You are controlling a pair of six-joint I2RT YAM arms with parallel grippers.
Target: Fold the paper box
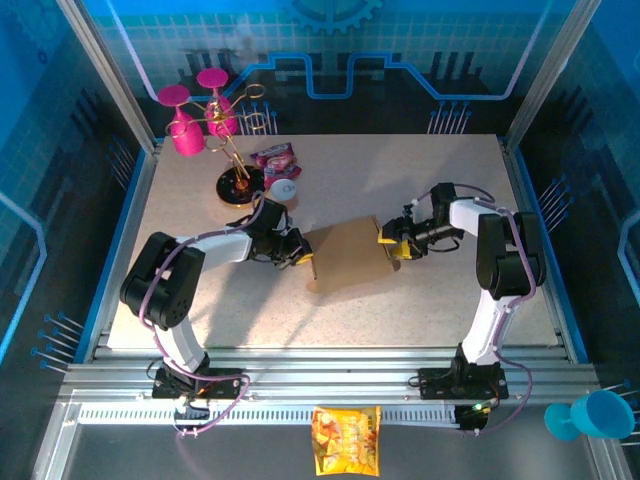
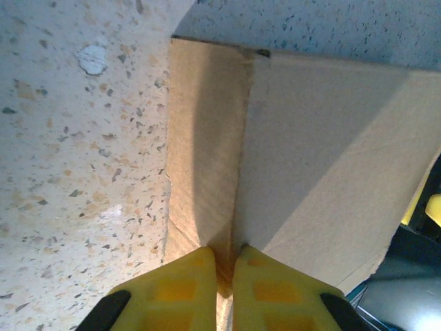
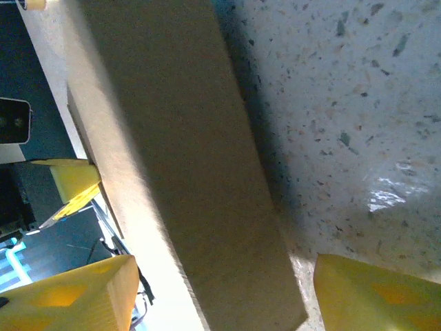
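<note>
Paper box (image 1: 350,255) lies at mid-table as a partly folded brown sheet, held by the left gripper only, and its cardboard is plain, with no print or label.

Nearest, off the table (image 1: 450,180) on the front rail, an orange-yellow snack packet (image 1: 346,438) lies flat. It carries printing, but it is too small to read. A blue cup (image 1: 595,415) sits at the near right corner, outside the work area.

At the box's left edge the left gripper (image 2: 224,258) is pinched closed on an upright cardboard wall beside a crease. That grip probably anchors the side so a fold can be made against it. At the opposite edge the right gripper (image 3: 220,276) stands wide, its yellow fingers (image 3: 69,296) on either side of a raised panel and not clamping it. I judge it is placed to take that flap or push it over.

Farther back, well apart from the box, stand a black-based rack (image 1: 240,185) with pink glasses (image 1: 185,125) and a pink packet (image 1: 275,157) whose label cannot be read.
</note>
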